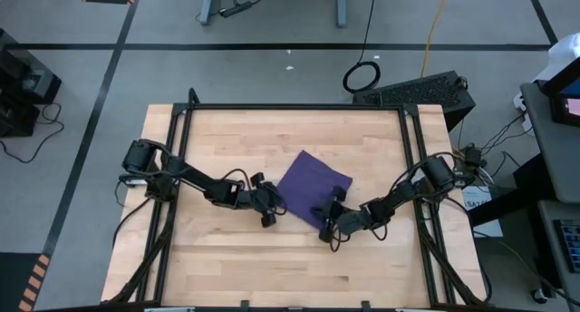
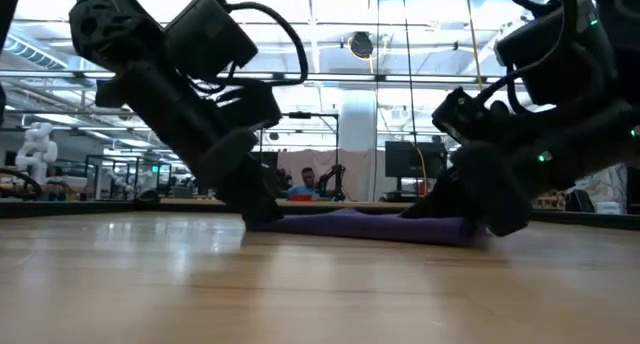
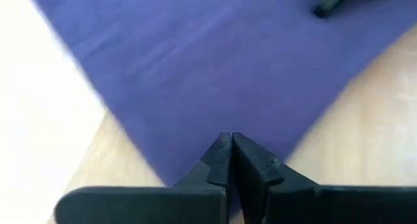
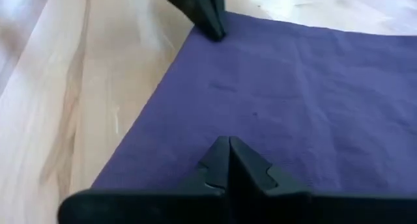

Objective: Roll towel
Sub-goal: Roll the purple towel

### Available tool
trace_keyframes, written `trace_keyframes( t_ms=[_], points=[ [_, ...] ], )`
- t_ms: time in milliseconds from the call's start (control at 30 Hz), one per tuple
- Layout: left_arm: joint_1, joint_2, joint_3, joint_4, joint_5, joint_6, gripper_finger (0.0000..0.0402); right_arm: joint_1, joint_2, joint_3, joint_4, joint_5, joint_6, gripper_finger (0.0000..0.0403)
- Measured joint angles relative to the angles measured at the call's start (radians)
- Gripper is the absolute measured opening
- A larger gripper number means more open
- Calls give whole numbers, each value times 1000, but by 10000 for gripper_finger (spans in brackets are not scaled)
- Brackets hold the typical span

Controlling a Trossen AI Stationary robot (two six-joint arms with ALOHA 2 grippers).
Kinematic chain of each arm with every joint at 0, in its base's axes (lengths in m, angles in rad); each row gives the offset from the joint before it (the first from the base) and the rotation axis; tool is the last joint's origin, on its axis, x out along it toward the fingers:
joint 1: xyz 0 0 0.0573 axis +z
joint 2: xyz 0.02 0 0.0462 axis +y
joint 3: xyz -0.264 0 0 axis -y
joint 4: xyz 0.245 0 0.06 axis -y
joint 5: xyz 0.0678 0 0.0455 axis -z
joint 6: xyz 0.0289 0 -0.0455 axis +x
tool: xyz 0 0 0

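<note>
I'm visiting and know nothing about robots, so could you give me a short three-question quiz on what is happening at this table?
1. True or false: the towel is already rolled into a tube.
2. Multiple choice: where are the left gripper and right gripper? A) parked at the table's far corners B) each at a corner of the towel C) holding the towel high in the air
3. Fill in: the towel lies ____ on the wooden table.

Key: 1 false, it is still spread out. 2 B, both sets of fingers are shut at a towel corner. 3 flat.
</note>
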Motion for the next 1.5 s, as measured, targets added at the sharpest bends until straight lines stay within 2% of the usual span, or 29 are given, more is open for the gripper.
trace_keyframes(
  t_ms=[100, 200, 333, 433, 700, 833, 933, 1067, 1167, 1333, 1500],
  points=[
    [-12, -54, 16, -5, 24, 32, 17, 1, -5, -1, 15, -7, 14, 1],
    [-19, -102, 28, 47, 20, 87, 17, 10, -65, -3, 41, -10, -15, 1],
    [-19, -102, 26, 115, 26, 168, 17, 11, -136, 0, 75, -21, -58, 1],
    [-16, -60, 19, 140, 100, 202, 17, 11, -136, 0, 113, -58, -92, 1],
    [-15, 90, 15, 175, 118, 150, 17, 11, 10, 47, 118, -65, -83, 1],
    [-15, 88, 16, 173, 149, 118, 17, 12, 105, 70, 130, -53, -33, 1],
    [-17, 31, 15, 149, 188, 118, 17, 11, 124, 72, 152, -59, -12, 1],
    [-17, -44, 31, 218, 185, 151, 17, 16, 57, 66, 147, -69, -72, 1],
    [-17, -44, 31, 285, 189, 227, 17, 18, -42, 69, 168, -66, -144, 0],
    [-11, 24, 26, 320, 225, 283, 17, 25, -141, 67, 161, -62, -258, 0],
    [-7, 131, 27, 364, 228, 244, 17, 24, -154, 67, 129, -62, -300, 0]
  ],
)
